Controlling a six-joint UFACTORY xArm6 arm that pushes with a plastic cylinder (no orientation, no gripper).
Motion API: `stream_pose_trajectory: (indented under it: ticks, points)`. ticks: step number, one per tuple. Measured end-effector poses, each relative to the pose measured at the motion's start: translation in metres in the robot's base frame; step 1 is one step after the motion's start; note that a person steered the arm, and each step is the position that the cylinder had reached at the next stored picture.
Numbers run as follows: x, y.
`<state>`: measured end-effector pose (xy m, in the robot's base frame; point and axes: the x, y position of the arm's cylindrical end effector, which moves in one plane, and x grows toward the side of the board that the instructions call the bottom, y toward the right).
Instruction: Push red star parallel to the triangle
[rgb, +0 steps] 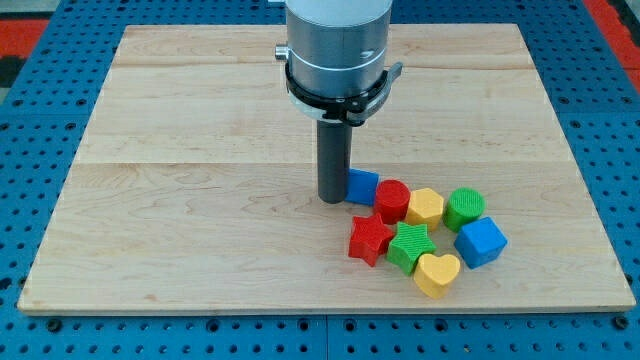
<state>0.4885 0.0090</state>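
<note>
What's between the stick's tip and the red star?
In the camera view, only bare board lies between my tip and the red star; the blue block sits beside.

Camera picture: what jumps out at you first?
The big grey arm coming down from the view's top, with its dark rod's tip touching a blue block. Next, the bright bunch of blocks at the lower right of the wooden board: a red star beside a green star.

One camera looks down at a slant from in front of the wooden board (200, 150); it sits fairly near; my tip (332, 199) stands mid-picture.
</note>
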Motion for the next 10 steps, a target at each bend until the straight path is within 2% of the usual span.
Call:
stream_pose_trajectory:
  ticks: [1, 2, 3, 4, 5, 6, 7, 9, 10]
  points:
    - [0.022, -0.022]
    - [0.077, -0.053]
    - [0.129, -0.053]
    - [0.13, -0.013]
    - [0.109, 0.051]
    - [0.091, 0.065]
    - [0.073, 0.054]
    - [0.03, -0.037]
    - [-0.005, -0.061]
